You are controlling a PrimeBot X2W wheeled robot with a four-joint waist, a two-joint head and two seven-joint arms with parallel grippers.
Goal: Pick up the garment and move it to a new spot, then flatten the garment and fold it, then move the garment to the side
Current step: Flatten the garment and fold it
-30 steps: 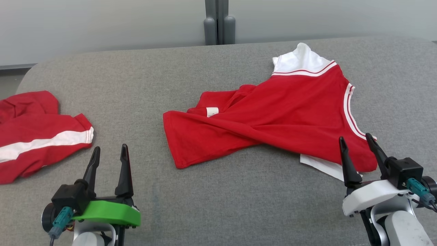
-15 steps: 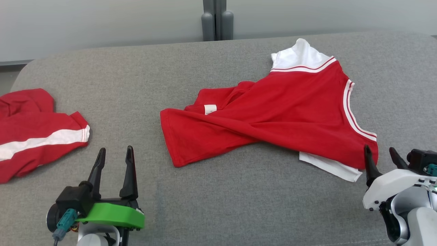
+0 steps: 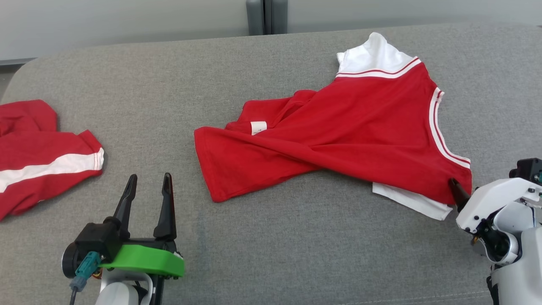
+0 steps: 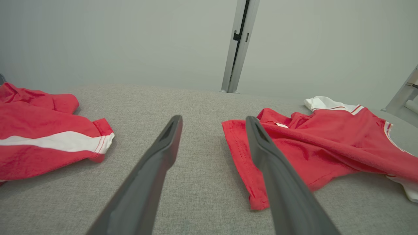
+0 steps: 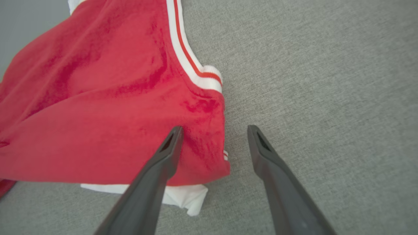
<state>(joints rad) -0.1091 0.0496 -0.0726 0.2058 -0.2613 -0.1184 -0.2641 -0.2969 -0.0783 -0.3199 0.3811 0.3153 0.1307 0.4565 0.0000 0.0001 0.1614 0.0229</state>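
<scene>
Red garment (image 3: 338,140) lies rumpled at centre-right of the grey surface (image 3: 262,245) in the head view; a striped red cloth (image 3: 38,156) sits far left, well apart.

Left wrist view: left claw (image 4: 214,117) spread, empty, short of the hem.

Right wrist view: right claw (image 5: 215,128) spread, straddling the near corner, one finger over red fabric.

Step judged: first pick-up. Next move: lower, pinch the corner.

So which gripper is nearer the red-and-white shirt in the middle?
Right. The right gripper sits at a corner of the red-and-white shirt; the left gripper is apart, beside its hem.
</scene>
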